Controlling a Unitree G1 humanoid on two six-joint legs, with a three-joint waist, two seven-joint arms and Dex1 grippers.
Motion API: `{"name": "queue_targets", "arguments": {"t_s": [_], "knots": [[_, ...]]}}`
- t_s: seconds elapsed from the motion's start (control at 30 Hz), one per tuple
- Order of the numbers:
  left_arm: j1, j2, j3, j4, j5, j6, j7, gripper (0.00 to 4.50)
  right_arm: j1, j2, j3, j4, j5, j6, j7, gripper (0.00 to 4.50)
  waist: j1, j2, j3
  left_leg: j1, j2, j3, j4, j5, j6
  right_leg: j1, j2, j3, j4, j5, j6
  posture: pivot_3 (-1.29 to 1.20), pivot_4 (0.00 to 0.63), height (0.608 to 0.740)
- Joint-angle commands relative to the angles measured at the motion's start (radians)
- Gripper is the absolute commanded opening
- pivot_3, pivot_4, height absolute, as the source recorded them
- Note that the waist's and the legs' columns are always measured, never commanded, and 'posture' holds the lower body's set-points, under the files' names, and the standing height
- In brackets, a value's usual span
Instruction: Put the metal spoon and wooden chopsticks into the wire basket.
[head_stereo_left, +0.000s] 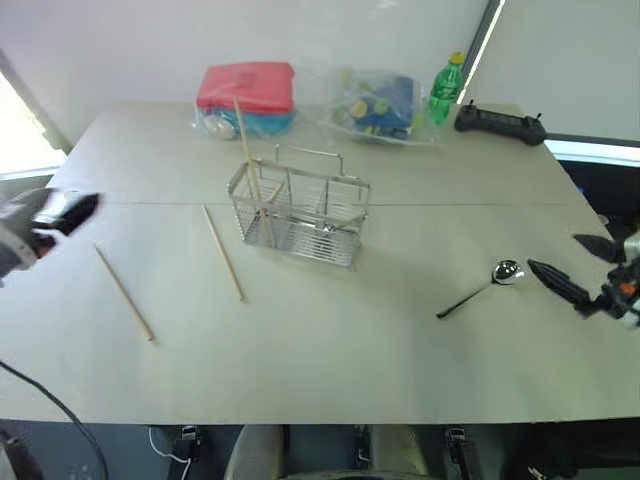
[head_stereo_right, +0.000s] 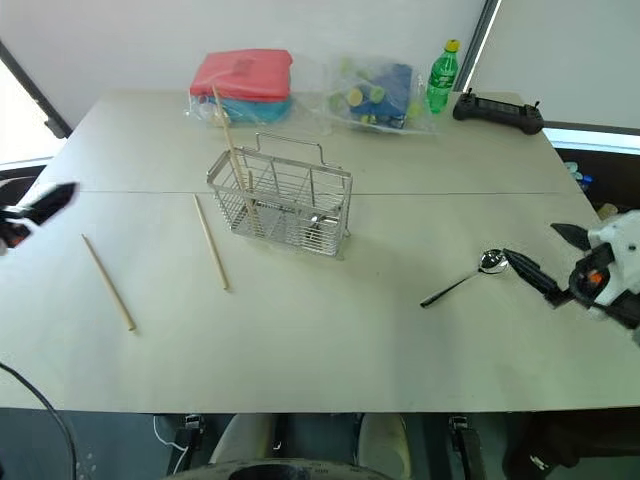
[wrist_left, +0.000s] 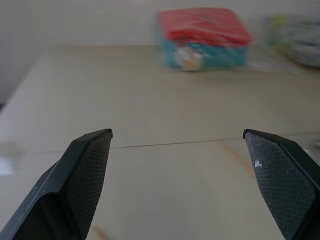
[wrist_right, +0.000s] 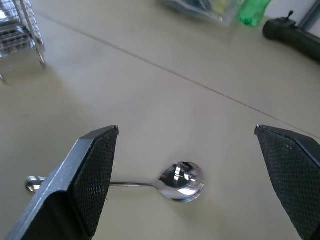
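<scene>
Spoon (wrist_right: 181, 181) right under the right wrist camera, bowl up and gleaming, lying flat on the table (head_stereo_left: 330, 360) between the two spread fingers. The right gripper (head_stereo_left: 587, 268) hangs at the table's right edge with its jaws wide apart and nothing in them; the spoon's bowl sits just off the nearer fingertip, not touching, its dark handle running away from the gripper toward the table's middle.

Further out from that gripper, across bare tabletop, stands the basket (head_stereo_left: 300, 215), upright, loop handle on top. One chopstick (head_stereo_left: 249, 160) stands tilted in the compartment at its end farthest from the right gripper, poking well above the rim.

Over to the left gripper (wrist_left: 177, 142): jaws also wide, empty, hovering over the table's left edge and looking across at a red-and-blue package (head_stereo_left: 247, 97) at the far side. Two more chopsticks lie flat between this gripper and the basket, one (head_stereo_left: 124, 293) near the gripper, the other (head_stereo_left: 223, 252) just short of the basket.

Along the far edge beyond the basket: a clear bag of small items (head_stereo_left: 375, 103), a green bottle (head_stereo_left: 446, 88), a black controller (head_stereo_left: 499, 123).
</scene>
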Motion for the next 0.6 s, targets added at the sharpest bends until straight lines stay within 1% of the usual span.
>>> {"name": "queue_targets", "arguments": {"t_s": [0.03,0.1,0.2,0.3,0.43,0.5,0.6], "knots": [[-0.018,0.071,-0.113,-0.195,-0.109,0.062,-0.191,4.42,-0.123,-0.139,0.1,0.112,-0.063,-0.116,0.169,4.5,-0.005,0.002,0.001,0.0,0.0,0.001,0.0,0.0,0.0,0.0,0.0,0.0,0.0,0.0,0.0,0.0,0.15,0.685],[-0.06,0.096,-0.214,-0.276,-0.124,0.066,-0.272,4.42,-0.248,-0.214,0.22,0.192,-0.104,-0.191,0.286,4.5,-0.009,0.005,0.003,0.001,0.0,0.001,-0.002,0.0,0.0,-0.001,0.001,0.0,0.0,0.0,0.0,0.0,0.15,0.685],[-0.157,0.087,-0.319,-0.31,-0.119,0.064,-0.327,4.42,-0.439,-0.24,0.394,0.287,-0.163,-0.285,0.44,4.5,-0.011,0.006,0.004,0.001,0.001,0.001,-0.002,0.0,0.001,-0.001,0.002,0.0,0.002,0.0,0.001,0.0,0.15,0.685],[-0.268,0.036,-0.381,-0.317,-0.15,0.086,-0.333,4.42,-0.615,-0.213,0.545,0.376,-0.227,-0.36,0.583,4.5,-0.019,0.004,0.006,0.0,0.001,0.0,-0.001,0.0,0.001,-0.001,0.003,0.0,0.001,0.002,0.004,0.0,0.15,0.685],[-0.365,-0.036,-0.444,-0.314,-0.146,0.095,-0.321,4.42,-0.772,-0.156,0.702,0.526,-0.343,-0.517,0.724,4.5,-0.023,0.0,0.007,0.0,0.0,0.0,0.0,0.0,0.001,0.001,0.001,0.0,0.0,0.002,0.005,0.0,0.15,0.685],[-0.393,-0.069,-0.469,-0.314,-0.133,0.091,-0.306,4.42,-0.84,-0.125,0.784,0.616,-0.396,-0.612,0.761,4.5,-0.022,-0.002,0.008,0.0,-0.001,0.0,0.0,0.0,0.001,0.001,0.001,0.0,0.001,0.002,0.006,0.0,0.15,0.685],[-0.414,-0.095,-0.479,-0.333,-0.14,0.103,-0.285,4.42,-0.926,-0.094,0.911,0.743,-0.446,-0.726,0.767,4.5,-0.023,-0.002,0.009,0.0,-0.001,0.0,-0.001,0.001,0.001,0.001,0.001,0.0,0.001,0.003,0.004,0.0,0.15,0.685]]}}
